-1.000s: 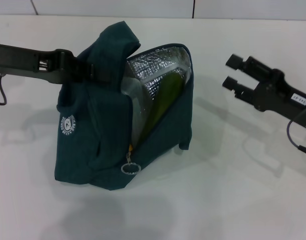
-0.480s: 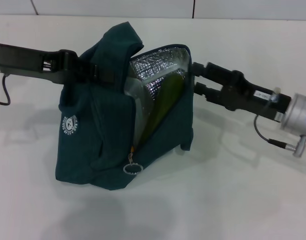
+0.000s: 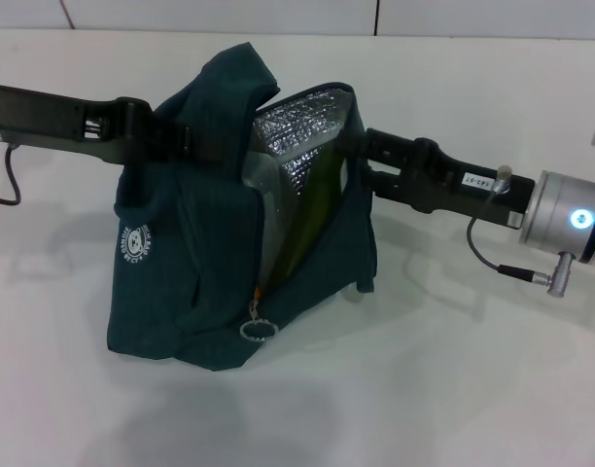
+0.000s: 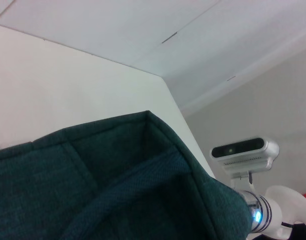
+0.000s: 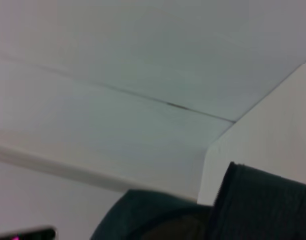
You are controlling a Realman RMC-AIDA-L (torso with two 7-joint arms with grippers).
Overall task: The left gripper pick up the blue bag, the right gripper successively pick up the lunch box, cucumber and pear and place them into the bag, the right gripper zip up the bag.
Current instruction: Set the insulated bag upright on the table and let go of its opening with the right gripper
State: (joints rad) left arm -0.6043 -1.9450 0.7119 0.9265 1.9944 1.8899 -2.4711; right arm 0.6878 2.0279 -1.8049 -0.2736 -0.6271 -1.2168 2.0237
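Note:
The blue bag point(image 3: 191, 263) stands on the white table point(image 3: 453, 389), its mouth gaping to show silver lining point(image 3: 297, 136). My left gripper point(image 3: 171, 138) is shut on the bag's upper handle, holding it up from the left. Inside, the dark green cucumber point(image 3: 322, 199) leans upright beside the clear lunch box point(image 3: 262, 209). A thin orange sliver point(image 3: 256, 289) sits low in the opening; I cannot tell if it is the pear. The zipper's ring pull point(image 3: 257, 329) hangs at the bottom front. My right gripper point(image 3: 366, 161) is open, fingers straddling the bag's right rim. Both wrist views show teal fabric point(image 4: 118, 190) point(image 5: 263, 205) below white surfaces.
The right arm's cable point(image 3: 492, 258) loops under its wrist. A dark cable point(image 3: 4, 185) trails from the left arm at the table's left edge. A white wall point(image 3: 278, 15) runs along the back of the table.
The right arm has swung in from the far right to the bag's right rim, fingers still apart. The left gripper and bag have hardly moved.

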